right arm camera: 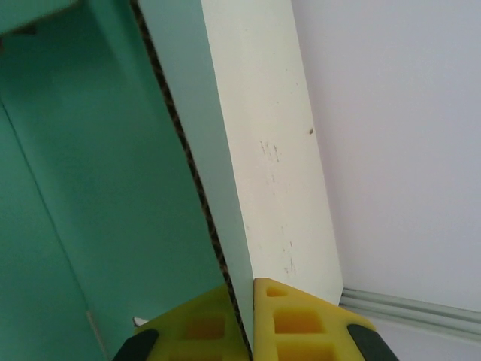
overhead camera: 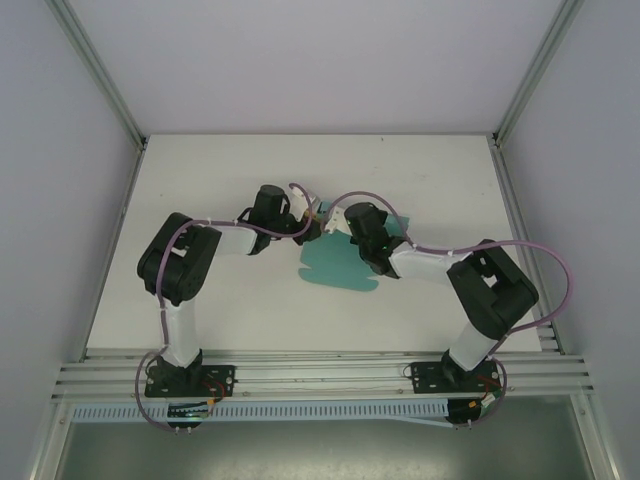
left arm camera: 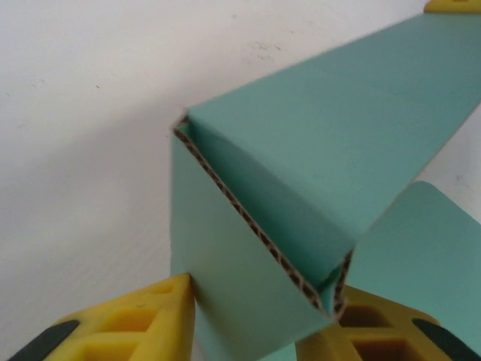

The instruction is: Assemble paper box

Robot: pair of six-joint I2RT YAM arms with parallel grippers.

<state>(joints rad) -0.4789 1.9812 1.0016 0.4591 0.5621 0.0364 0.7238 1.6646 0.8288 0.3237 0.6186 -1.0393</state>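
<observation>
Nearest the arm bases, the teal-green corrugated paper box lies mostly as a flat die-cut sheet with rounded flaps, spread at the middle of the white desk. At the box's far edge the work is under way. The left claw comes in from the box's left and, in its wrist view, its yellow fingers are on either side of a folded corner where two panels meet at a crease, but they are opening, not clamped on the box. Just beside it, the right claw is closed tight on the thin edge of a raised panel, the board pinched between its pads. I judge the assembly early: one side wall is being stood up, while the remaining walls, flaps and tabs await folding and tucking. The box forms no enclosed cavity yet, and nothing rests on its panels. Beyond the box, bare scuffed desk runs to the back wall.
</observation>
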